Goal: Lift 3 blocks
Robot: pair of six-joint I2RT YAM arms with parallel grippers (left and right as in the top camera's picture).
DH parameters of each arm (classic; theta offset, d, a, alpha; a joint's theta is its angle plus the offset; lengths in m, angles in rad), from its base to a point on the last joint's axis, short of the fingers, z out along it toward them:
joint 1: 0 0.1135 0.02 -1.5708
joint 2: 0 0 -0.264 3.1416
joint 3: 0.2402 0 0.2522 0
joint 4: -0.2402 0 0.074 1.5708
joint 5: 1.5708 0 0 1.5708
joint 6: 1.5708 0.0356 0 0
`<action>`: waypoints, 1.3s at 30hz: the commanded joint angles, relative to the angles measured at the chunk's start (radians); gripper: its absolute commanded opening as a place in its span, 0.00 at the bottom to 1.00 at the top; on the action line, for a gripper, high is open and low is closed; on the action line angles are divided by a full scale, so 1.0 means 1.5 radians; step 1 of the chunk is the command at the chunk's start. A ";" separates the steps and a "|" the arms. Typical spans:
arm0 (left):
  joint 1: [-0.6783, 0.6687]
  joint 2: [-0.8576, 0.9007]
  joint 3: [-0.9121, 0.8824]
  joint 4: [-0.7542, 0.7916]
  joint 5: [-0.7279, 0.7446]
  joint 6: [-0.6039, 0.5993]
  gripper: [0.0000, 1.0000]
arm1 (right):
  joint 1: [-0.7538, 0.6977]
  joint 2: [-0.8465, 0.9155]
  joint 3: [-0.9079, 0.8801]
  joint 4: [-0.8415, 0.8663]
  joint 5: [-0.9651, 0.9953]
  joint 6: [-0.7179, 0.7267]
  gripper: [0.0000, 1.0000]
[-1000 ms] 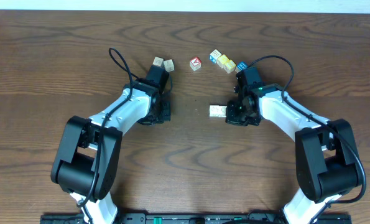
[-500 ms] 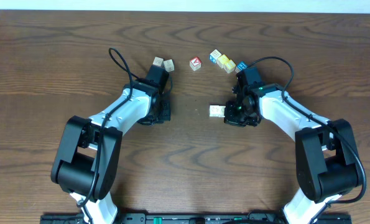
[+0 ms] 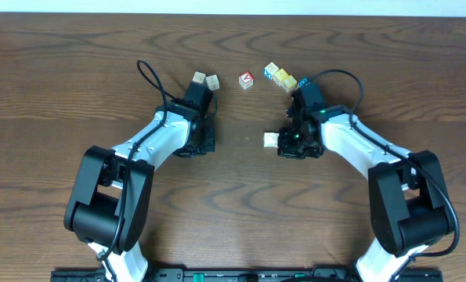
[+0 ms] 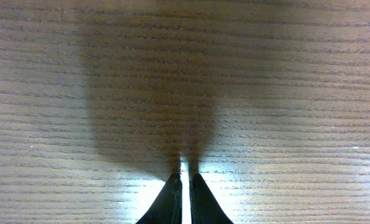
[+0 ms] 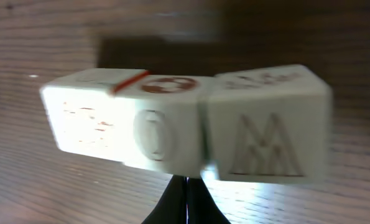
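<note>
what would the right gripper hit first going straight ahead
The row of three cream blocks, just ahead of the right gripper; probably the middle one first, but blur hides the gap.

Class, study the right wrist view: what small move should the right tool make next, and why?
Probably open the right tool. Its jaws are shut, and the three blocks lie side by side in a row directly ahead of its tips, so as it stands it cannot close around them to lift.

My dark brown wooden desk (image 3: 52, 70) carries, near its far edge, two cream cubes (image 3: 199, 78), a red-faced cube (image 3: 247, 79), a yellow-and-blue cluster (image 3: 287, 81); small white cubes (image 3: 270, 139) lie mid-desk.
</note>
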 commanded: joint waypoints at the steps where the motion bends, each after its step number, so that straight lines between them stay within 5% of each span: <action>1: 0.003 -0.009 -0.008 -0.001 -0.011 0.013 0.08 | 0.016 -0.009 0.028 -0.001 0.021 -0.011 0.01; 24: 0.003 -0.009 -0.008 0.005 -0.011 0.013 0.08 | 0.048 -0.025 0.080 -0.053 0.078 -0.006 0.01; 31: 0.003 -0.009 -0.008 0.005 -0.011 0.013 0.08 | 0.011 -0.046 0.177 -0.148 0.108 -0.027 0.01; 39: 0.003 -0.009 -0.008 0.004 -0.010 0.013 0.08 | -0.053 -0.029 0.150 -0.139 0.191 -0.007 0.01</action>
